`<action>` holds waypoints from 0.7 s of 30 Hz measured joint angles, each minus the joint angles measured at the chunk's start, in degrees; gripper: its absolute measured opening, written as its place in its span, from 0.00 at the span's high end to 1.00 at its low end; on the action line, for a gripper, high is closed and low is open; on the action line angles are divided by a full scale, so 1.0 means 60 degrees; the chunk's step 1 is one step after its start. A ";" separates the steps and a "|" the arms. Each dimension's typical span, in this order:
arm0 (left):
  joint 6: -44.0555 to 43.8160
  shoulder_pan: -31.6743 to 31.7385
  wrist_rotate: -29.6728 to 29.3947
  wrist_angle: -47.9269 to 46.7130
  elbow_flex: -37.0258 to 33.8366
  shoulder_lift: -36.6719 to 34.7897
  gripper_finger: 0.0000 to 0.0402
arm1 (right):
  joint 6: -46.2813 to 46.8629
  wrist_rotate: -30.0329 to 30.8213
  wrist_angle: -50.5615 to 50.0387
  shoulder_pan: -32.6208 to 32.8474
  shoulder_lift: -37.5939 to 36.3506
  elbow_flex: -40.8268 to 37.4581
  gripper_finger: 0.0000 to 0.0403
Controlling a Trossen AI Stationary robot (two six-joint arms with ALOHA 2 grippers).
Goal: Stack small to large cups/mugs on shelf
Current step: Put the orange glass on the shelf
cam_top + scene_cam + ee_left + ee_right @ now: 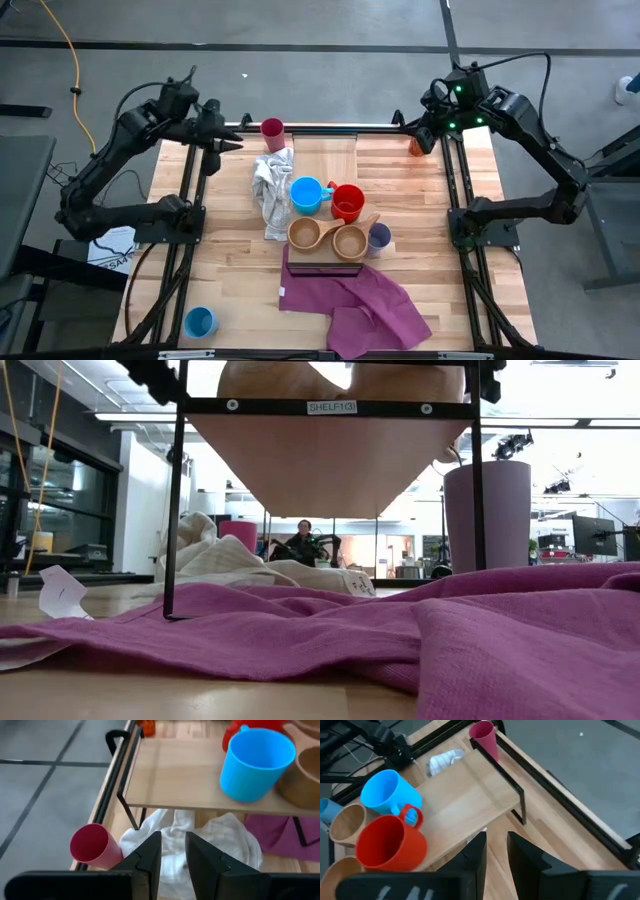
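The shelf (pixel 327 160) is smooth pale wood on a matt black metal frame, the purple cloth (pixel 365 300) coarsely woven.

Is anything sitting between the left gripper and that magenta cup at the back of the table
Nothing visible blocks it. The left gripper, jaws slightly apart and empty, hovers just short of the magenta cup; the white cloth lies beside the cup, under the shelf, not between them.

The high view looks steeply down on the whole table (pixel 420 200). The low view sits at table-top height, close behind the purple cloth (pixel 420 640), facing level under the shelf (pixel 330 460) into the room. Each wrist view looks obliquely down from close by; both share the shelf, blue mug (pixel 255 762) and magenta tumbler (pixel 485 737) with the high view.
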 joint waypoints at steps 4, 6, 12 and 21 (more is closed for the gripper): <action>-0.0554 0.0004 -0.0007 0.0488 -0.0563 -0.0738 0.81 | 0.0036 -0.0018 -0.0011 0.0260 0.0000 0.0000 0.83; -0.0900 0.0002 -0.0004 0.0834 -0.0949 -0.1106 0.81 | 0.0036 -0.0018 -0.0007 0.0394 0.0000 0.0000 0.83; -0.2052 0.0000 -0.0007 0.2168 -0.2088 -0.2067 0.81 | 0.0024 0.1191 0.0004 0.0620 0.0000 -0.0052 0.83; -0.3065 0.0000 -0.0643 0.3107 -0.2888 -0.2435 0.81 | 0.1089 0.3140 0.0126 0.0007 0.0011 -0.2128 0.83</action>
